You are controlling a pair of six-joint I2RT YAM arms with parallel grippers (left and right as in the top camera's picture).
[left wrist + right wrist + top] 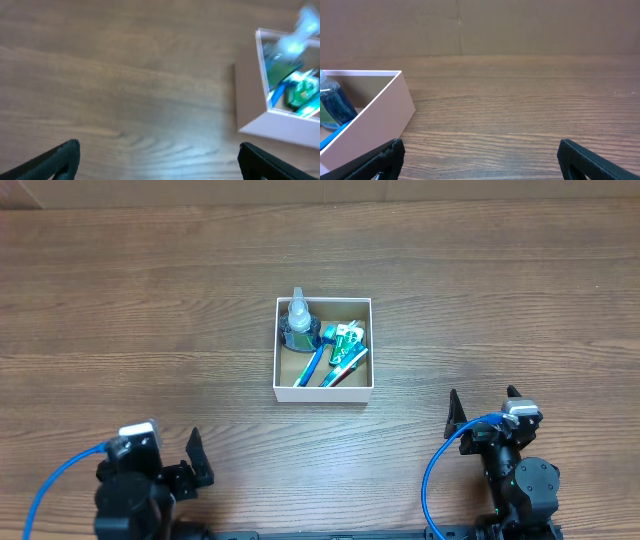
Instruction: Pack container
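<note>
With left claw [159, 146] and right claw [481, 145] released and empty, a stray swing could jolt the container [322, 393], toppling its bottle [298, 320].

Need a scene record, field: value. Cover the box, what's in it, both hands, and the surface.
container: small square white cardboard box, open top, mid-table
contents: clear bottle of blue liquid standing in the far-left corner; blue toothbrush; green-and-white tube
left hand: open, empty, apart from the box
right hand: open, empty, apart from the box
surface: brown wooden table
</note>
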